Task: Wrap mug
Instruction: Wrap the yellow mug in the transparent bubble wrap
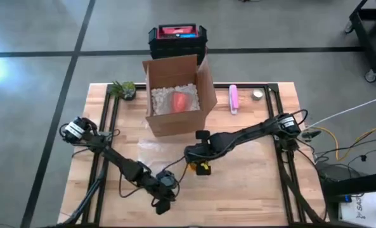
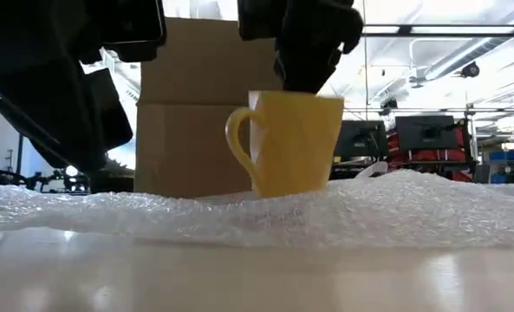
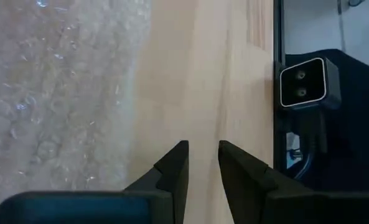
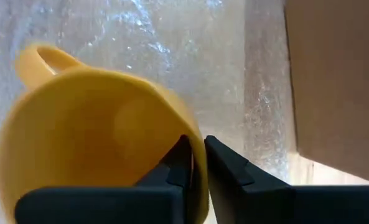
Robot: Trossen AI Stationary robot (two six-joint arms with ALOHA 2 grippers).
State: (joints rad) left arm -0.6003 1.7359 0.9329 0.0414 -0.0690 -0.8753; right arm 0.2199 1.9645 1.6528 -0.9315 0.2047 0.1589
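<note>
Looking down from above, the right gripper [image 1: 201, 166] sits over the yellow mug [image 1: 204, 168] before the cardboard box [image 1: 175, 95]; the left gripper [image 1: 163, 204] waits near the table's [image 1: 251, 183] front edge.

At table height, the mug stands upright on bubble wrap [image 2: 369, 212].

Left wrist: fingers [image 3: 178, 168] slightly parted, holding nothing.

Right wrist: fingers [image 4: 224, 165] pinch the mug's rim.

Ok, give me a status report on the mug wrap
Right gripper shut on the yellow mug rim, mug upright on the bubble wrap. Left gripper open, empty, over bare table. Cardboard box close behind mug.
</note>
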